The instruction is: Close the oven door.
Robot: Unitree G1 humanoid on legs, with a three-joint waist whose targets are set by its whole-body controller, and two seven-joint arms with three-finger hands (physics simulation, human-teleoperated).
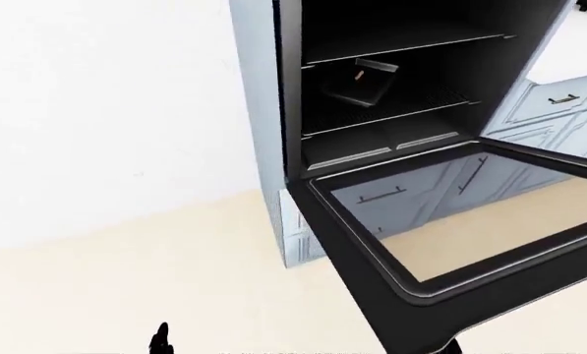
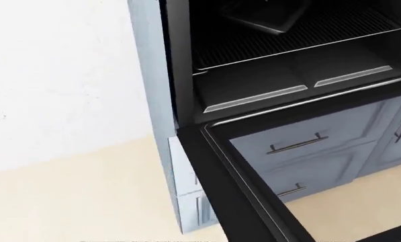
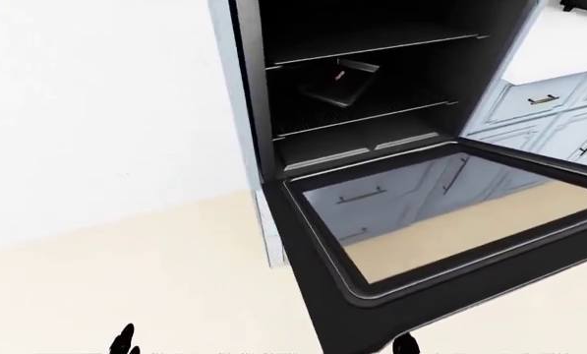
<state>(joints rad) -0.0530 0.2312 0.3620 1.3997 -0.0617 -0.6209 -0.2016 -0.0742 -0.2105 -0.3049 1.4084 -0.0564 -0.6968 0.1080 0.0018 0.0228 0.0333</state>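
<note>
Oven door down flat, hands barely in view: the approach step, with the lift yet to come.

At the bottom left of the left-eye view a small black tip of the left hand (image 1: 160, 339) pokes up over the pale floor (image 1: 126, 280); too little shows to tell whether its fingers are spread or pressed together. Right of it the oven door (image 1: 450, 243) hangs open, roughly level, its glass pane showing the blue drawers (image 2: 301, 146) below. Above, the oven cavity (image 1: 391, 88) holds wire racks (image 1: 391, 118) and a dark tray (image 1: 357, 82). A dark sliver at the door's near edge in the right-eye view may be the right hand (image 3: 403, 344); its state cannot be told. Next, I judge, a hand must get under the near edge and push the door up to shut. No brand, label or writing is readable.
</note>
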